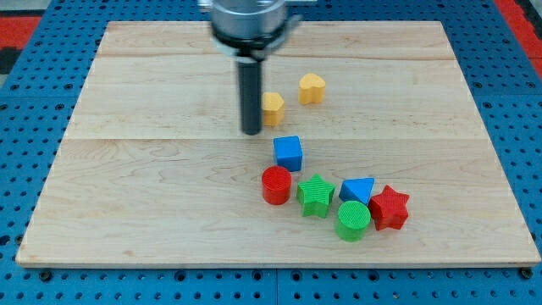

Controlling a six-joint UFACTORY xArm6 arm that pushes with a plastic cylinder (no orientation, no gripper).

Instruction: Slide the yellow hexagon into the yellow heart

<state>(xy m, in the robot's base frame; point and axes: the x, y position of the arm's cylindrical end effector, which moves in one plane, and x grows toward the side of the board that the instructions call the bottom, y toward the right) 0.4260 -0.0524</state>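
The yellow hexagon (273, 108) lies on the wooden board just above the view's middle. The yellow heart (312, 87) lies a short way up and to the right of it, with a small gap between them. My tip (251, 131) rests on the board right next to the hexagon's lower left side; whether it touches the block cannot be told. The rod partly hides the hexagon's left edge.
Below the hexagon lie a blue cube (288, 152), a red cylinder (276, 185), a green star (316, 195), a blue triangle (357, 190), a green cylinder (353, 220) and a red star (389, 207). The board's edge (279, 261) borders a blue pegboard.
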